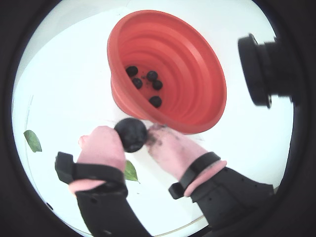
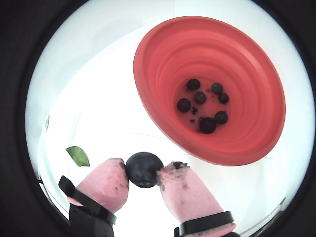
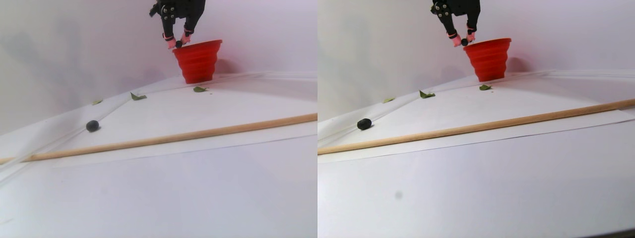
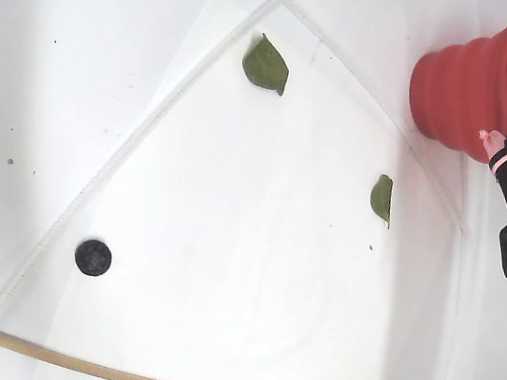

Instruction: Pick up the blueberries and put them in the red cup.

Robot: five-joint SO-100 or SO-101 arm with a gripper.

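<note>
The gripper (image 2: 143, 170) pinched one blueberry (image 2: 143, 169) just outside the red cup (image 2: 247, 59)'s near rim. Both wrist views showed berries (image 1: 148, 84) inside; the stereo and overhead views showed another dark berry (image 4: 93, 257) far left.

Super bright, even light, whites nearly blown out. Both wrist views are fisheye with black vignette rings. Shadows are soft and faint; the stereo pair looks slightly hazy.
</note>
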